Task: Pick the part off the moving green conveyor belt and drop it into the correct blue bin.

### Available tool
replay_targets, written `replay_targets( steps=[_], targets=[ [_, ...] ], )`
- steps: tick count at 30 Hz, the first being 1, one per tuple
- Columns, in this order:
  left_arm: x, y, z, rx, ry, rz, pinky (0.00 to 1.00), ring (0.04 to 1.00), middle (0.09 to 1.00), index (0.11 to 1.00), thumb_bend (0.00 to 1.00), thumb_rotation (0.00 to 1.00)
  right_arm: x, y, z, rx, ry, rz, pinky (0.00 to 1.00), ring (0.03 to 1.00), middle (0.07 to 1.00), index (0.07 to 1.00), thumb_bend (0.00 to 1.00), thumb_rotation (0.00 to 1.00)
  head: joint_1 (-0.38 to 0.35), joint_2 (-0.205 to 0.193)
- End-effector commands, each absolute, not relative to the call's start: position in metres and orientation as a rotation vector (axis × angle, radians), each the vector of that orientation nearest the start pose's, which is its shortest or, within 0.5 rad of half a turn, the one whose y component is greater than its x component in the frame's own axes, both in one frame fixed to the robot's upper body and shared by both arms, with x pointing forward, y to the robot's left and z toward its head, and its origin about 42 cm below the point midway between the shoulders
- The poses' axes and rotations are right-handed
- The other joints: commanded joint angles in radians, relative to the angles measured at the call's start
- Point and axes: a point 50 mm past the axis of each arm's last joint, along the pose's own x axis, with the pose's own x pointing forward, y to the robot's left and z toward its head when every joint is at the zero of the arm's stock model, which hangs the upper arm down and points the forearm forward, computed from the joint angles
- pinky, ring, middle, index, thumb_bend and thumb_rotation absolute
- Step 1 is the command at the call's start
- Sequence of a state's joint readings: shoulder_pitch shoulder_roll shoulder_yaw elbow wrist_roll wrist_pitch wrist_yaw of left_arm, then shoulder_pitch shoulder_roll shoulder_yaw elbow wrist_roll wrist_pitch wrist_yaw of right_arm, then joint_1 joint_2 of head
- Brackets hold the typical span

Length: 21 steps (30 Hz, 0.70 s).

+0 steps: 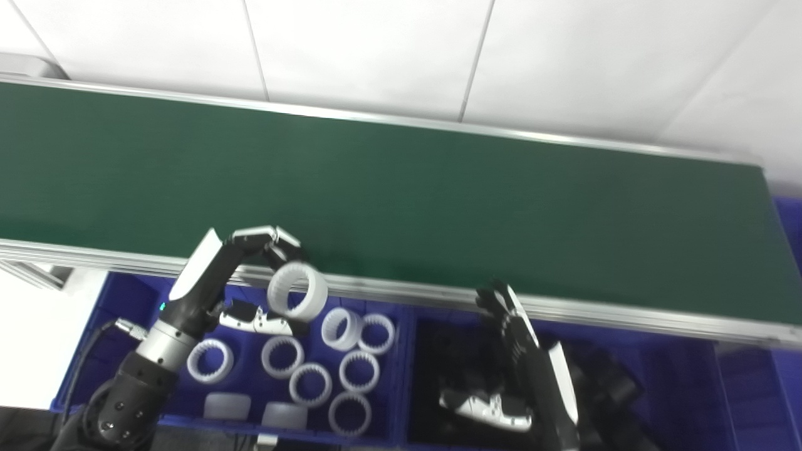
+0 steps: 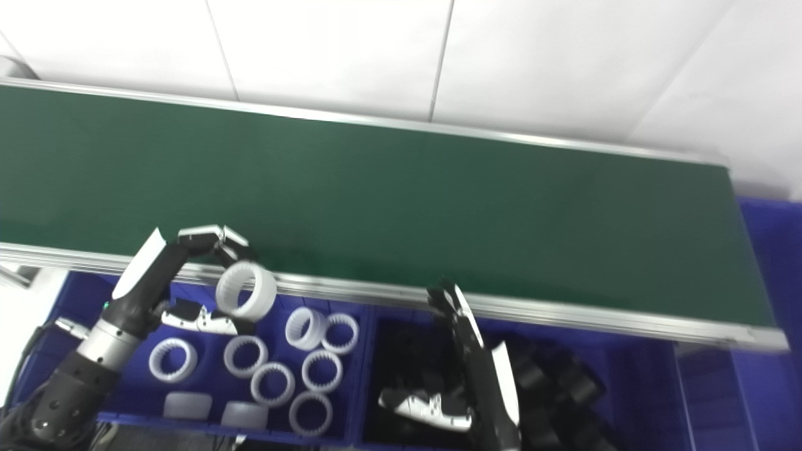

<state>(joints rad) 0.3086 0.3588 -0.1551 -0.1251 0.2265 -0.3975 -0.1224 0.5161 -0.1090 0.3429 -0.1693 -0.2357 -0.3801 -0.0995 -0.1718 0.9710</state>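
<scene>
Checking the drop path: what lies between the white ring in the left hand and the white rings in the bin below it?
Only the left hand's thumb, under the held white ring; otherwise nothing above the binned rings, in both eye views.

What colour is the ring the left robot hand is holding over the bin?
White, with a toothed inner face; the ring shows best in the left eye view.

A dark green belt (image 1: 401,188) edged in silver rails runs under white wall panels. A white toothed ring (image 1: 297,291) sits in the black-and-white left hand (image 1: 250,275), above a blue bin (image 1: 388,376) of matching white rings (image 1: 326,376). The black-and-white right hand (image 1: 520,369) hangs over a second blue bin (image 1: 739,376) of black parts (image 1: 614,388).
</scene>
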Motion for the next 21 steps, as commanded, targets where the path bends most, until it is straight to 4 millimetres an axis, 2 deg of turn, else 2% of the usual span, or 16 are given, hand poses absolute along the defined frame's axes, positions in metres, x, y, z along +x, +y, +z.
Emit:
replay_targets(
  steps=[1, 7, 14, 15, 16, 18, 19, 20, 21],
  targets=[
    [0.166, 0.269, 0.089, 0.517, -0.192, -0.432, 0.44, 0.420, 0.500, 0.528, 0.50, 0.00, 0.098, -0.168, 0.080, -0.162, -0.097, 0.195, 0.82, 0.874, 0.890, 0.952, 0.96, 0.36, -0.006, 0.006],
    [0.158, 0.263, 0.074, 0.612, -0.163, -0.527, 0.46, 0.431, 0.504, 0.520, 0.50, 0.00, 0.098, -0.167, 0.081, -0.157, -0.092, 0.187, 0.82, 0.871, 0.885, 0.945, 0.96, 0.36, -0.028, 0.013],
    [0.159, 0.260, 0.068, 0.789, -0.074, -0.676, 0.54, 0.443, 0.512, 0.512, 0.50, 0.00, 0.098, -0.166, 0.081, -0.169, -0.079, 0.187, 0.83, 0.881, 0.889, 0.952, 0.94, 0.36, -0.044, 0.008],
    [0.159, 0.259, 0.069, 0.809, -0.057, -0.702, 0.58, 0.587, 0.503, 0.507, 0.51, 0.00, 0.098, -0.166, 0.081, -0.171, -0.080, 0.187, 0.83, 0.880, 0.890, 0.953, 0.94, 0.37, -0.045, 0.007],
    [0.160, 0.259, 0.070, 0.809, -0.048, -0.728, 0.59, 0.636, 0.500, 0.506, 0.51, 0.00, 0.098, -0.166, 0.080, -0.174, -0.080, 0.186, 0.83, 0.880, 0.891, 0.954, 0.94, 0.37, -0.047, 0.005],
    [0.163, 0.258, 0.071, 0.826, -0.026, -0.776, 0.77, 0.826, 0.793, 0.501, 0.51, 0.04, 0.097, -0.166, 0.081, -0.173, -0.077, 0.184, 0.83, 0.879, 0.892, 0.955, 0.93, 0.36, -0.047, 0.003],
    [0.164, 0.257, 0.072, 0.834, -0.018, -0.789, 0.88, 0.922, 0.915, 0.753, 0.59, 0.06, 0.097, -0.166, 0.081, -0.172, -0.076, 0.183, 0.83, 0.880, 0.893, 0.955, 0.93, 0.36, -0.047, 0.003],
    [0.164, 0.257, 0.073, 0.840, -0.016, -0.797, 0.95, 0.968, 0.966, 0.899, 0.69, 0.08, 0.098, -0.165, 0.080, -0.175, -0.075, 0.180, 0.83, 0.878, 0.892, 0.955, 0.93, 0.36, -0.047, 0.000],
    [0.165, 0.257, 0.073, 0.824, -0.017, -0.803, 0.98, 0.990, 0.989, 0.967, 0.78, 0.12, 0.097, -0.165, 0.080, -0.178, -0.073, 0.179, 0.83, 0.878, 0.892, 0.955, 0.93, 0.36, -0.047, 0.000]
  ],
)
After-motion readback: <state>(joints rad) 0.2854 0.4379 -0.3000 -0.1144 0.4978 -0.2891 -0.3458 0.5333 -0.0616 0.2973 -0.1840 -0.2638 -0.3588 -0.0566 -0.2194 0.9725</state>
